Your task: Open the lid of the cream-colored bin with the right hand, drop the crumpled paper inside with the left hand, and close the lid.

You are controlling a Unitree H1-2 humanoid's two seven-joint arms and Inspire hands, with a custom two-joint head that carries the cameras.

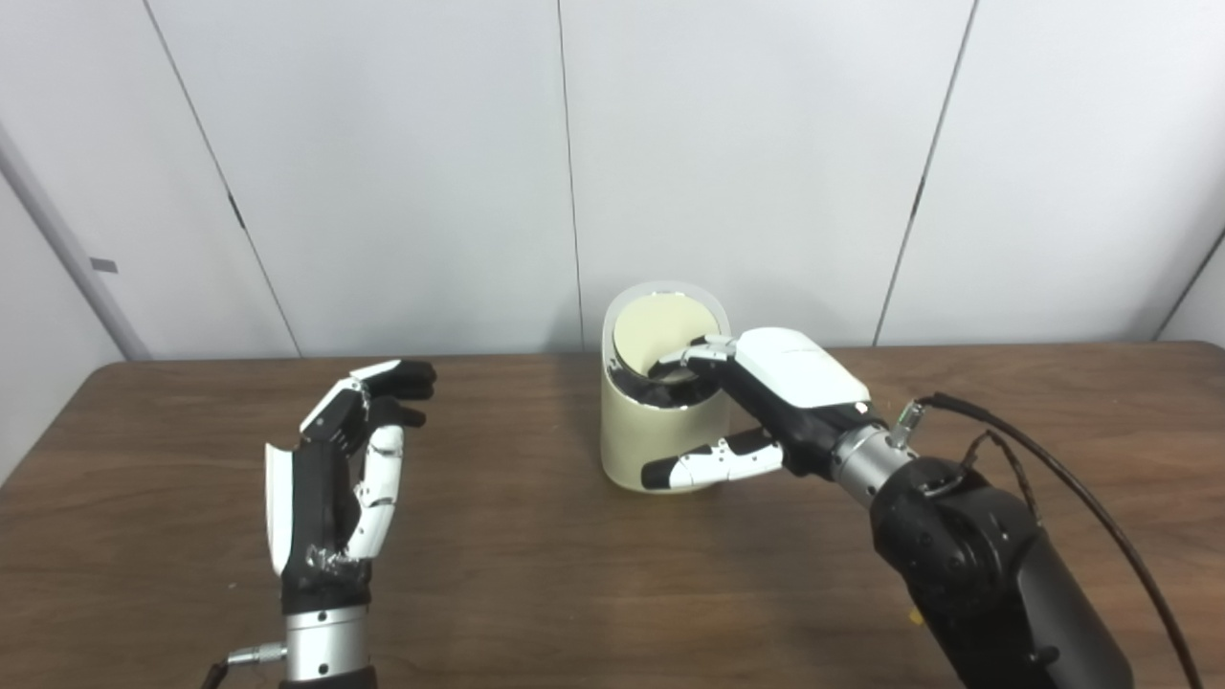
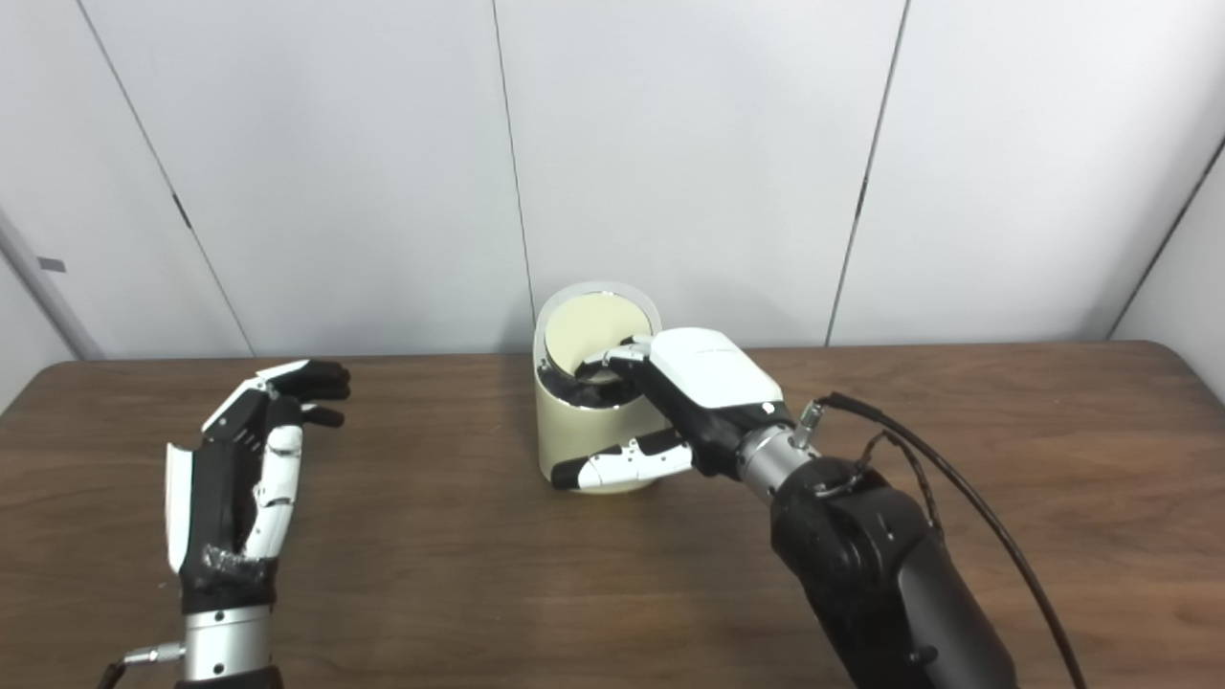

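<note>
The cream-colored bin [image 1: 660, 421] stands at the back middle of the brown wooden table [image 1: 536, 574], its lid [image 1: 660, 330] tipped up. The right robot hand [image 1: 756, 402] has fingers hooked over its rim, thumb against the wall. The left robot hand [image 1: 335, 478], well apart, is spread and empty. Grey wall panels [image 1: 383, 172] stand behind.

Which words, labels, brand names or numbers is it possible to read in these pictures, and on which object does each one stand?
No text can be read.
Right hand: a faint grey mark on its white back cover, too small and blurred to read.
Cream-colored bin, left hand and table: no writing visible.
</note>
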